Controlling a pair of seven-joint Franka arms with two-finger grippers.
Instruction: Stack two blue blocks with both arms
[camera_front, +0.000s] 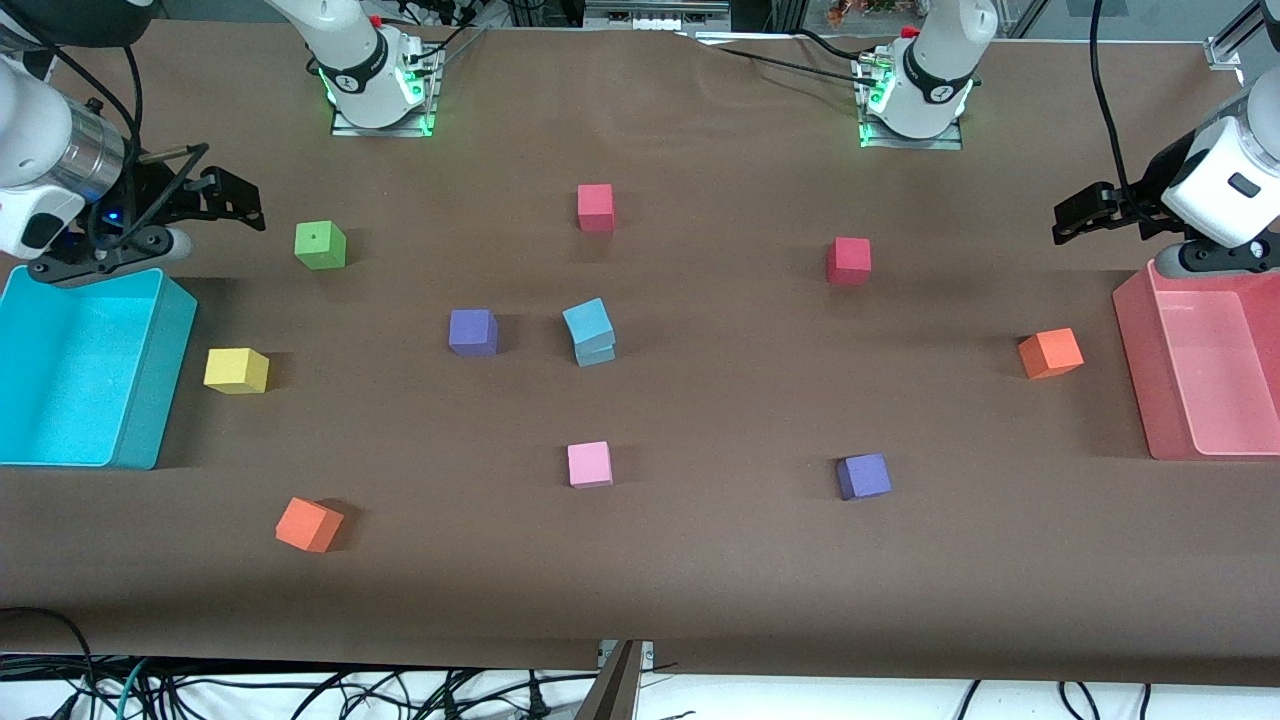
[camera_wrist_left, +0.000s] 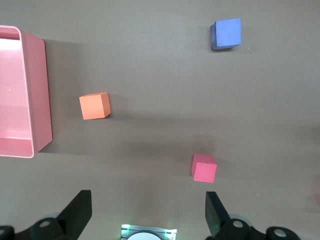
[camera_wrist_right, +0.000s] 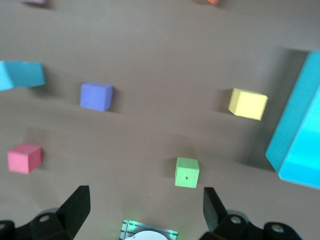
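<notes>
The two blue blocks (camera_front: 589, 333) sit stacked mid-table beside a purple cube (camera_front: 472, 332), the upper apparently skewed. The left gripper (camera_front: 1085, 215) near the pink bin (camera_front: 1135, 340) and the right gripper (camera_front: 225, 200) by the cyan bin (camera_front: 150, 400) gape wide, empty. Stacking looks done; nothing more seems called for.

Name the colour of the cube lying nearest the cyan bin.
Yellow: the yellow cube beside the cyan bin, clearest in the front view.

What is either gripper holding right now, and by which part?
Nothing. The left gripper is open near the pink bin, the right gripper open near the cyan bin. The two blue blocks sit stacked mid-table, untouched.
</notes>
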